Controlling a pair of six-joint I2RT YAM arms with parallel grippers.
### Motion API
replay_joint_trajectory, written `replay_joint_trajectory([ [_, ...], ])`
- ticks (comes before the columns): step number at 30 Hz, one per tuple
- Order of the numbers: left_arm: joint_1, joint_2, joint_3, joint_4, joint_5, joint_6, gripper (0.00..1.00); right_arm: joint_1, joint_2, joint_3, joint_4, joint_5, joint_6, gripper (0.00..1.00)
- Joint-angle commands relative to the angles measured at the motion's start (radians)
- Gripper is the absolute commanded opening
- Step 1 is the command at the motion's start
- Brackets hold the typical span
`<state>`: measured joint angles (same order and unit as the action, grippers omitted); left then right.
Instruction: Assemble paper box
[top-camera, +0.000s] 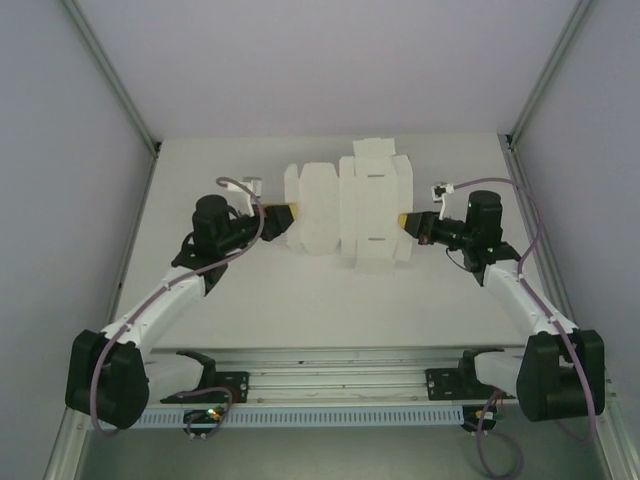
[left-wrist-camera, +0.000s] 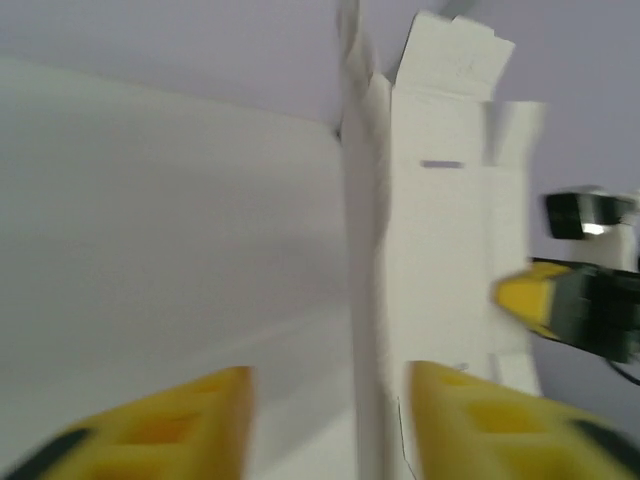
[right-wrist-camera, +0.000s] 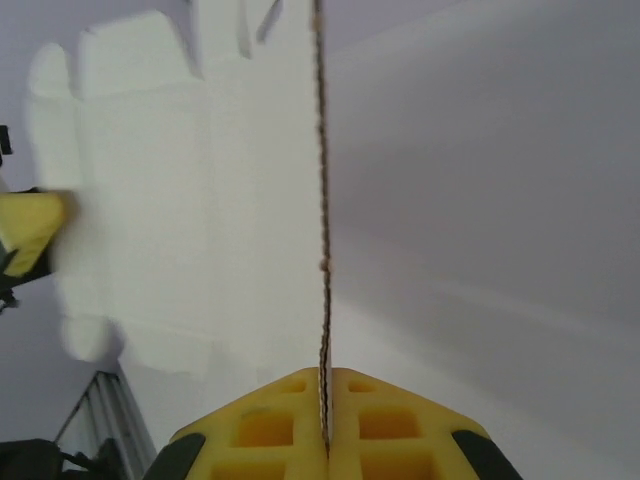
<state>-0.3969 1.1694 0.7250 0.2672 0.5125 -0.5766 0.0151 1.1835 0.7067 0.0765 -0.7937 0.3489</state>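
Observation:
The paper box (top-camera: 350, 205) is a flat white die-cut blank with tabs and flaps, held up over the middle of the table between both arms. My right gripper (top-camera: 404, 222) is shut on its right edge; in the right wrist view the yellow fingers (right-wrist-camera: 270, 425) pinch the thin cardboard edge (right-wrist-camera: 322, 250). My left gripper (top-camera: 283, 212) is at the blank's left side. In the left wrist view its jaws stand open, and the blank's edge (left-wrist-camera: 365, 330) runs between the two yellow fingers (left-wrist-camera: 190, 420) without being pinched. The blank (left-wrist-camera: 440, 250) stretches away to the right gripper (left-wrist-camera: 540, 300).
The white table (top-camera: 300, 300) lies below the blank. A metal rail (top-camera: 330, 385) carrying both arm bases runs along the near edge. Grey enclosure walls with metal posts (top-camera: 110, 75) close in the left, right and back.

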Motion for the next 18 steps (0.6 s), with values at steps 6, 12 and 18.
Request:
replay_joint_trajectory([
  [6,0.010,-0.068,0.098,-0.518,-0.461,0.143,1.00,0.158,0.207,0.151,-0.303,0.259,-0.372,0.00],
  [12,0.015,-0.008,0.150,-0.487,-0.412,0.174,1.00,0.299,0.391,0.286,-0.290,0.621,-0.585,0.02],
  [18,0.018,0.125,0.235,-0.442,-0.317,0.182,1.00,0.445,0.556,0.324,-0.057,1.102,-0.947,0.00],
])
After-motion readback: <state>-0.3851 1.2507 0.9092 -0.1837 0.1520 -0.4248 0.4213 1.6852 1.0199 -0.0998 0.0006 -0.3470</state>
